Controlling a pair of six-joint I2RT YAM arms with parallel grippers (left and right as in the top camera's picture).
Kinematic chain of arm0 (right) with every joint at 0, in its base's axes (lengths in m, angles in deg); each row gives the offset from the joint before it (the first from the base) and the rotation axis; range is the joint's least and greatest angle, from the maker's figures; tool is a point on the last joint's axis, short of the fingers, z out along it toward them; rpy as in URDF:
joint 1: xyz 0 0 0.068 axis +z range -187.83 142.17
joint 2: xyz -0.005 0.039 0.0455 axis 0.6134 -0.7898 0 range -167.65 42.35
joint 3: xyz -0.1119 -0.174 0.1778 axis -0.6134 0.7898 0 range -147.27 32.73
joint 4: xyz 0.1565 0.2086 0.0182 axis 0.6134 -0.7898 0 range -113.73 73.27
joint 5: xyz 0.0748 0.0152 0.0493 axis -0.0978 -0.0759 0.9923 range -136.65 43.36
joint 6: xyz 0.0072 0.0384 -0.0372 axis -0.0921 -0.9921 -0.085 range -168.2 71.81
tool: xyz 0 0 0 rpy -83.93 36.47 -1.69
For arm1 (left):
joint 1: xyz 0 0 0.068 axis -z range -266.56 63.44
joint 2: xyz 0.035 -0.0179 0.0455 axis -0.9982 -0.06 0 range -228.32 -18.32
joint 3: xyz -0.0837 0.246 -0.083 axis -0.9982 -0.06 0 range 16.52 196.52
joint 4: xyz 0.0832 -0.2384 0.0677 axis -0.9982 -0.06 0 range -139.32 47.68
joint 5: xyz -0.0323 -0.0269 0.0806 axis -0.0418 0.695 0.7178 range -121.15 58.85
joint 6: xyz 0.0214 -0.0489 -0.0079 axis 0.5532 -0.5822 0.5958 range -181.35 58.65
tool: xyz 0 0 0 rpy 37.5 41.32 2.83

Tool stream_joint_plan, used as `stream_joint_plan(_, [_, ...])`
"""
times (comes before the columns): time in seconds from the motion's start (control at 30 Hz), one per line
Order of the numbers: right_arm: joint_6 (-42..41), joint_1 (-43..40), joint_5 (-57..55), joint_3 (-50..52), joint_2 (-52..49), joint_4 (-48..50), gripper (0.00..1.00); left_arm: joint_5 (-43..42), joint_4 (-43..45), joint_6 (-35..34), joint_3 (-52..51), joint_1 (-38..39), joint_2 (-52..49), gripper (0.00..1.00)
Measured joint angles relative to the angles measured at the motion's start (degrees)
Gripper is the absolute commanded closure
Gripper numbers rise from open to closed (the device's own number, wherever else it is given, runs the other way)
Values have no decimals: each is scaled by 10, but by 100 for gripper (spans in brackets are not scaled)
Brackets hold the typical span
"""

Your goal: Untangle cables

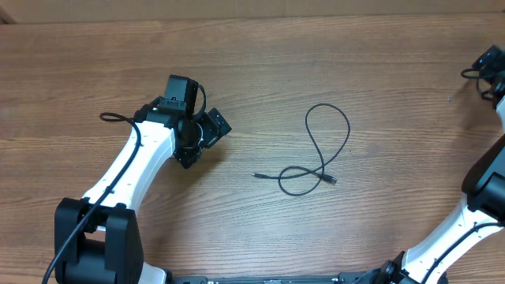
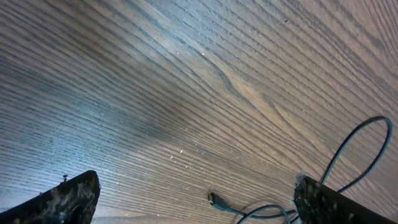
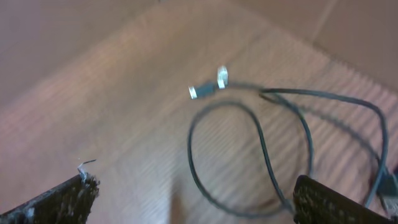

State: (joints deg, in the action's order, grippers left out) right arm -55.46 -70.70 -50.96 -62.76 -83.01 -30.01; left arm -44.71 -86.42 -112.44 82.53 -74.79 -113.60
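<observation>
- Wood-grain counter runs under both my arms.
- My left end effector hangs low over the counter with its fingers spread wide, pinching nothing.
- One black cable lies loose on the counter to the right of that end effector, well apart from it. It forms a loop whose strands cross near its two ends.
- From my left wrist, its small plug lies ahead between my fingertips, and the loop rises past my right-hand finger.
- My right end effector sits at the counter's far right edge, its fingers likewise spread.
- A second cable, blurred, loops in front of it, with two pale tips beyond. I cannot tell whether it touches a finger.
</observation>
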Motion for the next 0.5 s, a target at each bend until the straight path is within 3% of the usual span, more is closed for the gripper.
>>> stream_joint_plan(0.5, [-2,82,100,-7,92,-352,0,0,0,0,0,0,0,0])
